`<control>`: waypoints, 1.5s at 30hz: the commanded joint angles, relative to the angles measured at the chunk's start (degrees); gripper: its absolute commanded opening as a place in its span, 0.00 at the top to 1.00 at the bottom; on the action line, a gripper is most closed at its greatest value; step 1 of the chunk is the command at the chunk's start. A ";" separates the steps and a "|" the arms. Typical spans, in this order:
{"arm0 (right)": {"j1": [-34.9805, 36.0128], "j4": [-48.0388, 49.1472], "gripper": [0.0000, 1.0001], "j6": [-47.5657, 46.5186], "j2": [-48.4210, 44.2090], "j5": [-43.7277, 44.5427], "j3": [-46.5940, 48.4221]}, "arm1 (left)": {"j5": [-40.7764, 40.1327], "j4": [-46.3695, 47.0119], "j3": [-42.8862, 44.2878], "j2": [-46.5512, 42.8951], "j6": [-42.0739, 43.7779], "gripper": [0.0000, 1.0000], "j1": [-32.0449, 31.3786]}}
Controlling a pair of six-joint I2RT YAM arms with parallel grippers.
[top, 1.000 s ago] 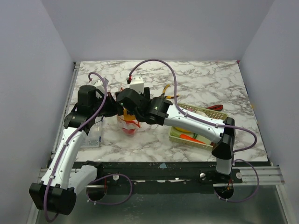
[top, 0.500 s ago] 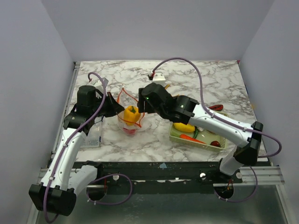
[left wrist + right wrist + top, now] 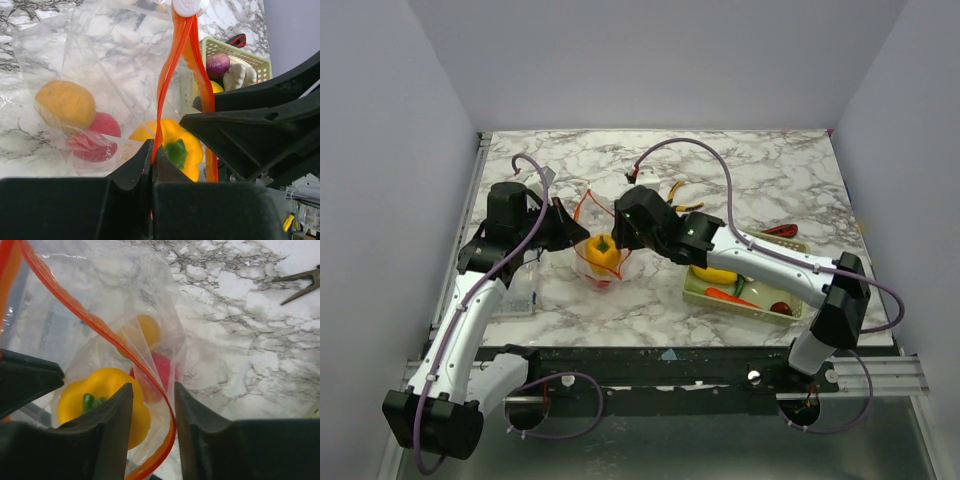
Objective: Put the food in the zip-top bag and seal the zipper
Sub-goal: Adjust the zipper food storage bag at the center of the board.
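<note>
The clear zip-top bag [image 3: 597, 262] stands open on the marble, its red-orange zipper [image 3: 167, 75] spread in a loop. Inside lie food pieces: a yellow pepper [image 3: 602, 252] on top, an orange [image 3: 65, 102] and a red apple [image 3: 92, 144]. My left gripper [image 3: 152, 150] is shut on the zipper at the bag's left rim. My right gripper [image 3: 152, 390] is at the bag's right rim, jaws partly apart, and the zipper strip [image 3: 167, 437] runs between the fingers unclamped. More food stays in the basket: a yellow piece [image 3: 714, 273], a purple piece [image 3: 218, 64].
The pale green mesh basket [image 3: 790, 242] sits right of the bag, under my right forearm, with white bulbs [image 3: 239, 75] inside. Yellow-handled pliers [image 3: 678, 193] lie behind the bag. A red-handled tool [image 3: 780, 230] lies past the basket. A clear flat item [image 3: 520, 298] rests at the left.
The right gripper shifted a little right from over the bag mouth and came down to the bag's right rim with its jaws narrowing. The left grip held still.
</note>
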 commanded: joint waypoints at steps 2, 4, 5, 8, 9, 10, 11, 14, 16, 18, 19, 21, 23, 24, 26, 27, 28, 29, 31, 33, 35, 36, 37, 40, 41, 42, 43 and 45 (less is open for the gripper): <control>0.18 -2.54 0.73 -1.70 1.46 1.64 2.62 | -0.98 -1.50 3.03 0.33 1.10 1.00 -0.07; 0.17 -5.61 0.89 -2.12 1.69 2.45 5.67 | -3.17 -4.60 5.04 0.84 1.56 1.00 -0.07; 0.22 -8.76 0.95 -2.33 2.46 1.90 8.64 | -4.19 -6.54 6.26 0.65 1.33 1.00 -0.09; 0.18 -16.95 1.00 -2.76 6.17 -1.76 17.84 | -5.93 -10.15 8.27 -2.16 -0.84 1.00 -0.07; 0.18 -18.43 1.00 -2.95 7.00 -3.77 20.07 | -6.43 -10.77 8.18 -3.45 -2.48 1.00 -0.07; 0.18 -19.03 1.00 -2.76 7.46 -4.96 21.04 | -6.56 -10.82 7.55 -4.40 -4.33 1.00 -0.07; 0.18 -18.61 1.00 -2.58 7.42 -5.98 20.85 | -6.05 -10.34 6.47 -5.29 -6.21 1.00 -0.07; -0.42 -12.66 1.00 -3.29 6.21 -6.40 16.28 | -3.18 -4.60 -0.28 -5.05 -8.71 1.00 -0.07; -2.44 -8.74 1.00 -3.74 6.76 -8.76 13.52 | -1.74 -2.51 -2.81 -1.11 -7.49 1.00 0.06; -4.74 -8.50 1.00 -3.57 8.64 -10.00 13.34 | 2.30 -4.26 -1.97 4.68 -5.43 1.00 0.98; -4.92 -10.32 1.00 -3.65 9.78 -9.31 14.80 | 4.50 -5.80 -0.95 6.14 -4.86 1.00 1.35; -4.77 -15.39 1.00 -3.82 10.41 -8.34 18.79 | 7.68 -5.41 -0.48 4.39 -5.14 1.00 1.60; -3.98 -14.88 1.00 -3.72 7.66 -7.83 18.78 | 7.26 -3.39 -0.96 -1.38 -7.16 1.00 1.60; -3.49 -13.91 1.00 -3.57 5.75 -8.04 18.30 | 6.03 -2.67 -1.05 -4.48 -8.23 1.00 1.56; -3.42 -11.96 1.00 -2.96 3.54 -11.10 17.90 | 4.05 -1.05 -1.46 -9.12 -10.23 1.00 1.60; -3.43 -11.73 1.00 -2.97 3.28 -12.35 18.47 | 3.32 -0.04 -1.91 -10.48 -11.34 1.00 1.59; -3.41 -11.84 1.00 -2.99 3.53 -12.87 19.13 | 3.06 0.87 -2.84 -11.54 -12.19 1.00 1.60; -3.43 -11.65 1.00 -3.12 4.05 -13.02 19.53 | 2.90 2.16 -3.88 -11.88 -13.02 1.00 1.60; -3.51 -11.55 1.00 -3.89 5.90 -11.80 20.03 | 2.49 2.70 -6.09 -10.63 -13.92 1.00 1.69; -3.84 -11.47 1.00 -4.91 8.77 -8.77 20.80 | 4.44 4.17 -8.68 -7.51 -13.31 1.00 1.84; -4.02 -12.26 1.00 -5.97 12.00 -6.80 22.81 | 5.47 3.02 -9.14 -3.09 -11.08 1.00 2.29; -4.03 -12.69 1.00 -6.58 13.29 -6.46 24.13 | 5.73 1.37 -8.31 -1.28 -9.42 1.00 2.46; -4.00 -13.65 1.00 -6.96 14.86 -5.81 25.79 | 6.07 0.00 -7.47 0.25 -8.10 1.00 2.78; -3.71 -20.57 1.00 -7.54 18.58 -3.08 35.01 | 7.47 -0.92 -6.16 -0.84 -7.43 1.00 3.27; -3.55 -21.94 1.00 -7.80 18.96 -2.51 37.34 | 7.89 0.03 -6.25 -2.57 -8.11 1.00 3.27; -3.33 -22.44 1.00 -7.83 18.80 -2.69 38.83 | 8.41 1.59 -6.83 -4.27 -9.43 1.00 3.27; -3.26 -22.77 1.00 -7.66 18.48 -3.64 40.31 | 9.11 3.29 -7.40 -6.44 -10.81 1.00 3.27; -3.03 -22.37 1.00 -6.72 17.72 -6.44 41.73 | 10.37 6.95 -9.41 -9.27 -14.06 1.00 3.26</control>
